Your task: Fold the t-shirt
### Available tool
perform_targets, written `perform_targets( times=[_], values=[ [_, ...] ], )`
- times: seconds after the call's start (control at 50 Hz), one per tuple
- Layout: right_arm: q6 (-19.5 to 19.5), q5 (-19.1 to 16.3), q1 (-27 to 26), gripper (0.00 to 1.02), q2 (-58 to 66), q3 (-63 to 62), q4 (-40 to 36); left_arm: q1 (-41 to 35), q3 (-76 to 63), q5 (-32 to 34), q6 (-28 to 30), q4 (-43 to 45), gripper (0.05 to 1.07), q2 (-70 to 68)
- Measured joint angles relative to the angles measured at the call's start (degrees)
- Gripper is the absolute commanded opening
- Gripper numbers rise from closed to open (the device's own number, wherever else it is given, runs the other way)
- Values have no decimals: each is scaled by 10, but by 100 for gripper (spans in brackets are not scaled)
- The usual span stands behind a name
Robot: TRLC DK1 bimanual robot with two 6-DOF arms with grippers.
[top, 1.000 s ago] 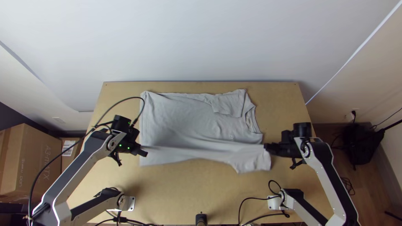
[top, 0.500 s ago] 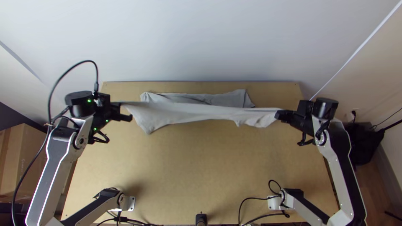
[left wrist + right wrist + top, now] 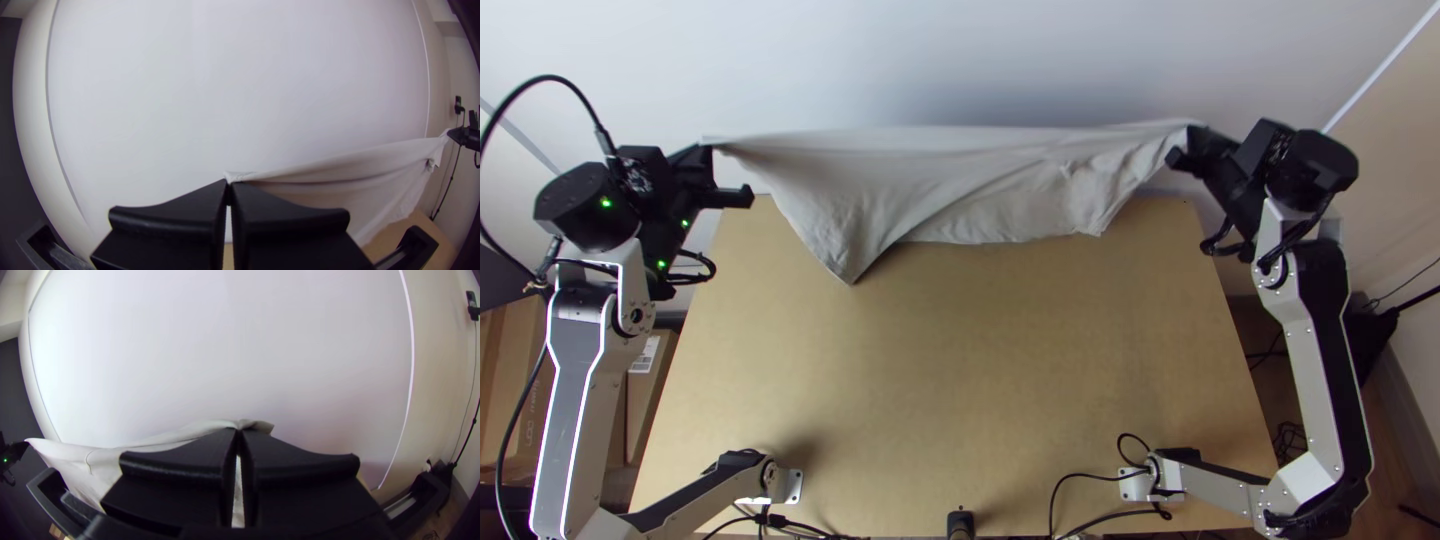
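The light grey t-shirt (image 3: pixel 960 185) hangs stretched between both grippers above the table's far edge, a pointed corner drooping at its left part. At its left end my left gripper (image 3: pixel 720 170) holds the cloth; in the left wrist view the left gripper (image 3: pixel 229 184) is shut on an edge of the t-shirt (image 3: pixel 350 175). My right gripper (image 3: pixel 1185 145) grips the opposite end; in the right wrist view the right gripper (image 3: pixel 238 432) has its fingertips closed on a bunched bit of the t-shirt (image 3: pixel 100 462). Which parts of the garment are held I cannot tell.
The wooden table (image 3: pixel 960 380) spreads out below, with a white wall (image 3: pixel 960 60) right behind its far edge. Cardboard boxes (image 3: pixel 640 400) stand left of the table. Cables (image 3: pixel 1100 478) and a small black device (image 3: pixel 961 524) are at the near edge.
Both grippers have moved up the picture and apart, carrying the t-shirt with them. The part that lay on the table has lifted off it.
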Motion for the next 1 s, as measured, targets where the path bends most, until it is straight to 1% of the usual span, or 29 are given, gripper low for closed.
perform_targets(
  times=[0.1, 0.16, 0.38, 0.5, 0.62, 0.76, 0.86, 1.0],
  values=[
    [0, 18, 14, 2, 18, 57, 23, 2, 19, -9, -2, 33, 8, 7],
    [0, 24, 20, 2, 24, 82, 35, 3, 30, -14, -2, 52, 8, 10],
    [0, 40, 44, 2, 13, 154, 47, 10, 66, -18, -2, 79, 8, 4],
    [0, 43, 63, 2, -30, 161, 47, 14, 71, -22, -2, 90, 8, -28],
    [0, 43, 74, 2, -100, 162, 46, 15, 72, -22, -2, 95, 8, -82],
    [3, 42, 75, 2, -183, 171, 31, 15, 73, -22, -5, 104, 8, -157],
    [7, 34, 75, 2, -231, 179, 17, 15, 73, -22, -7, 108, 8, -206],
    [14, 31, 75, 2, -265, 190, -4, 15, 50, -21, -7, 107, 8, -268]
  ],
)
